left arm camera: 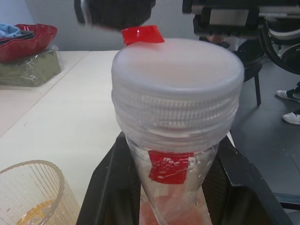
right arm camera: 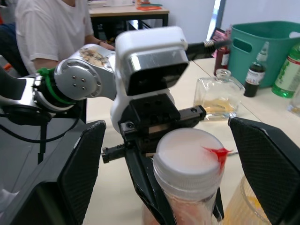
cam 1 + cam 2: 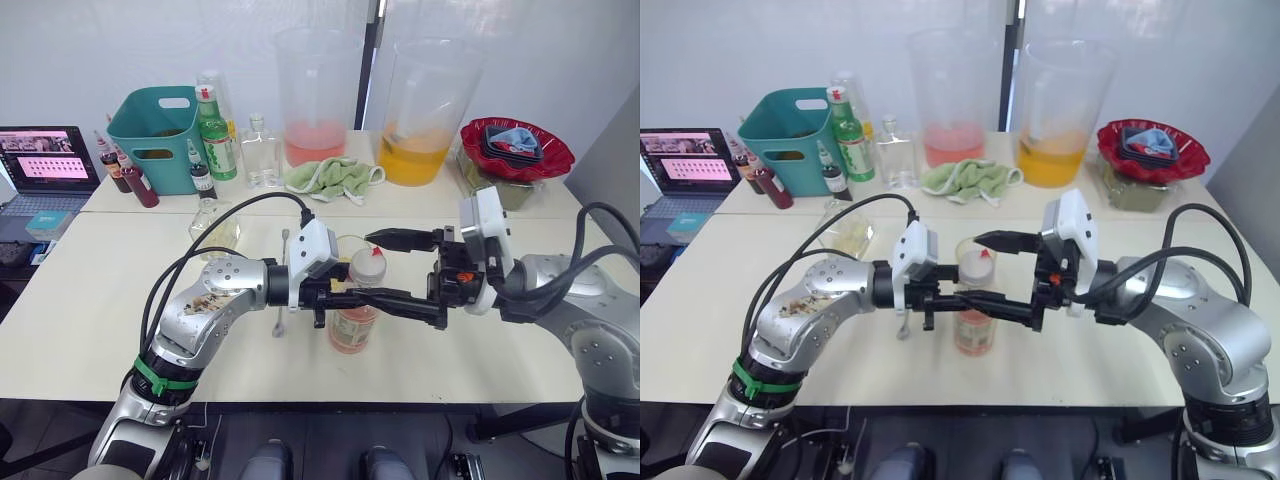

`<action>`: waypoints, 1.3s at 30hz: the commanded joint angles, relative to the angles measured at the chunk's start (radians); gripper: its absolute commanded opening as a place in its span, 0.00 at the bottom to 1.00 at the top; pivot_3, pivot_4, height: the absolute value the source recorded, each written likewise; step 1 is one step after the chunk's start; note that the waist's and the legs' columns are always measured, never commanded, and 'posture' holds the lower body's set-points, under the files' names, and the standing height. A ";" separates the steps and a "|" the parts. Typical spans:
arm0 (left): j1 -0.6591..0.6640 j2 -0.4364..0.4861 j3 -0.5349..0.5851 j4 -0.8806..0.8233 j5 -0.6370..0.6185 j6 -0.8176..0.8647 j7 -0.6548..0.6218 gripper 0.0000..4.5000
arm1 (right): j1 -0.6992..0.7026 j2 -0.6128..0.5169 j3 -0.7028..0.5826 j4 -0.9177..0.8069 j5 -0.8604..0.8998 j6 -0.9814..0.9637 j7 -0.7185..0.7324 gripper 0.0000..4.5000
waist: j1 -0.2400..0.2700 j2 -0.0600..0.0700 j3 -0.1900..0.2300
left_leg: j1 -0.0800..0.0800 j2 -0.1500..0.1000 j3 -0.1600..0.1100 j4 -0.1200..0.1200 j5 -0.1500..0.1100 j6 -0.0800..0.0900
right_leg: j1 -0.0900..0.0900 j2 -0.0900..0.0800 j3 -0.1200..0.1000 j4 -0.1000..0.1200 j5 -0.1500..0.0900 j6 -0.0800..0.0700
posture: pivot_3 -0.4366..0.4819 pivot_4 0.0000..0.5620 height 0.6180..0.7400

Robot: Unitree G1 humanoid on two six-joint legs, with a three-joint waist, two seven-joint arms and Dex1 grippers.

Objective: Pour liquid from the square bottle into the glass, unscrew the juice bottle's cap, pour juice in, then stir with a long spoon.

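Note:
The juice bottle (image 3: 353, 322) stands upright near the table's front edge, pink-orange juice inside. My left gripper (image 3: 350, 297) is shut on it just below the neck; its fingers (image 1: 110, 187) flank the neck. The white cap (image 3: 367, 266) with its red tab is on the bottle. My right gripper (image 3: 378, 270) is open, one finger on either side of the cap, fingers (image 2: 84, 164) well apart from it. Right behind the bottle stands the glass (image 1: 33, 190), holding some yellow liquid. The square bottle (image 3: 214, 224) sits further back left. The long spoon (image 3: 282, 300) lies by my left gripper, partly hidden.
Along the back: a teal basket (image 3: 158, 137), a green bottle (image 3: 215, 135), a clear flat bottle (image 3: 261, 152), two huge beakers (image 3: 315, 100) (image 3: 428, 115), a green cloth (image 3: 332, 178), a red bowl (image 3: 515, 150). A laptop (image 3: 45, 160) sits far left. A person (image 2: 51, 28) sits beyond the table.

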 commanded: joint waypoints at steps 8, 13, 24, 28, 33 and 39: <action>0.011 -0.009 -0.023 -0.014 0.002 0.003 0.003 0.28 | -0.001 -0.030 0.028 -0.002 -0.029 -0.020 -0.005 0.58 | 0.000 0.000 0.000 | 0.000 0.000 0.001 0.000 0.000 0.000 | 0.000 0.000 0.000 0.000 0.000 0.000 | 0.48 0.27 1.00; 0.020 -0.005 -0.019 -0.029 0.003 0.009 0.017 0.28 | -0.007 -0.036 0.053 0.012 -0.055 -0.041 0.028 0.37 | 0.000 0.000 0.000 | 0.000 0.000 0.001 0.000 0.000 0.000 | 0.001 0.000 0.000 0.000 0.000 0.000 | 0.48 0.27 1.00; 0.033 0.011 -0.010 -0.056 -0.002 0.024 0.044 0.28 | -0.202 0.004 0.226 0.397 -0.206 -0.334 0.517 0.37 | -0.008 0.000 0.000 | 0.008 0.001 0.003 0.000 0.000 0.000 | 0.009 0.002 -0.001 -0.003 0.000 0.000 | 0.48 0.27 1.00; 0.034 0.016 -0.007 -0.052 -0.004 0.018 0.039 0.28 | -0.301 0.035 0.269 0.535 -0.264 -0.444 0.680 0.37 | -0.008 0.000 0.000 | 0.009 0.002 0.003 0.000 0.000 0.000 | 0.011 0.002 -0.002 -0.004 0.000 0.000 | 0.48 0.27 1.00; 0.033 0.019 -0.014 -0.048 0.003 0.003 0.032 0.28 | -0.440 -0.005 0.369 0.629 -0.211 -0.424 0.799 0.48 | -0.009 0.000 0.000 | 0.009 0.002 0.001 0.000 0.000 0.000 | 0.010 0.002 -0.002 -0.002 0.000 0.000 | 0.48 0.27 1.00; 0.040 0.015 -0.019 -0.048 0.004 -0.001 0.033 0.28 | -0.443 -0.062 0.324 0.591 -0.208 -0.367 0.764 0.97 | -0.005 0.000 0.000 | 0.007 0.002 -0.004 0.000 -0.001 0.001 | 0.009 0.000 -0.003 -0.003 0.000 0.000 | 0.48 0.27 1.00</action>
